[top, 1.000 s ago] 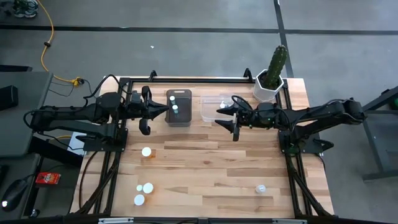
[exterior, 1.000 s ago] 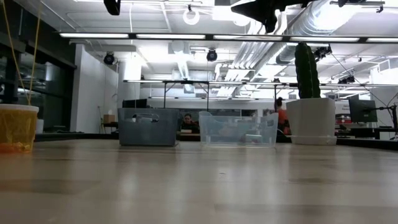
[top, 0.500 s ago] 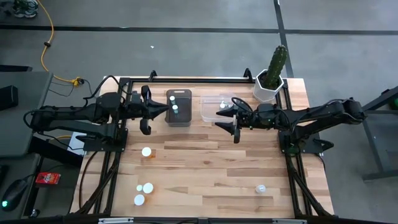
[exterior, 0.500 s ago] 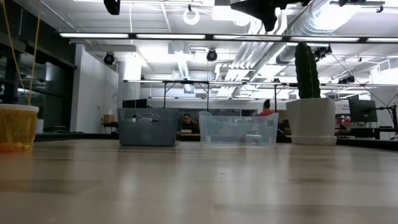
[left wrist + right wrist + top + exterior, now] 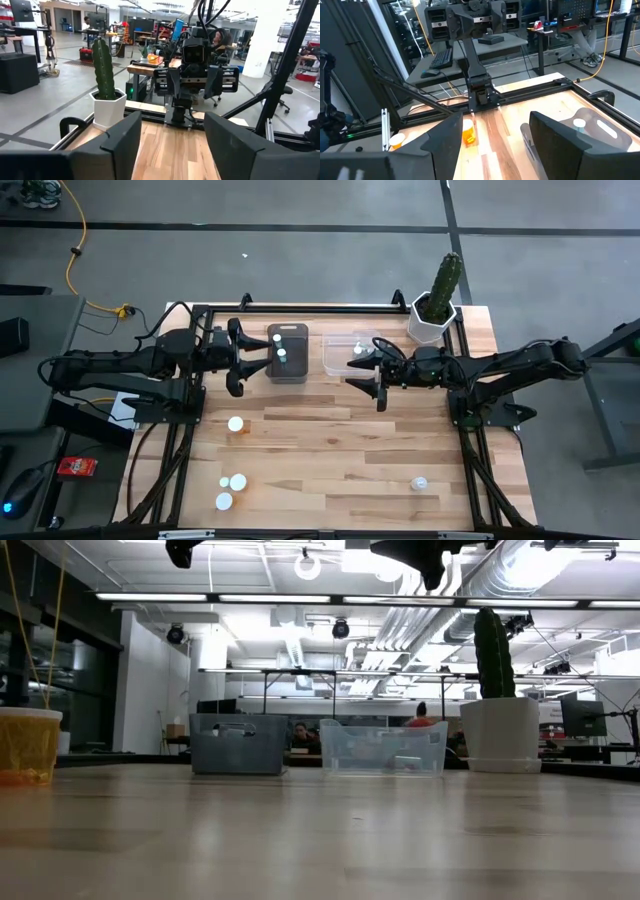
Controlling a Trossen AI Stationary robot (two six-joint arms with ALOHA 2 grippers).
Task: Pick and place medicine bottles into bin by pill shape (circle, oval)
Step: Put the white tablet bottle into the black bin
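Hovering w/ fingers apart, nothing held, left gripper (image 5: pixel 243 358) is sitting beside grey bin (image 5: pixel 287 352); right gripper (image 5: pixel 366 368) is gaping empty over clear bin (image 5: pixel 338 358).

Two matte-black jointed arms, each tool two broad dark fingers (image 5: pixel 120 145) (cables trailing behind).

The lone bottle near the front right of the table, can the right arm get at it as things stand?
Probably yes. The right gripper hangs by the clear bin, fingers open and empty. The bottle stands alone on bare wood on that arm's side, with nothing beside it, though whether the arm stretches that far is uncertain.
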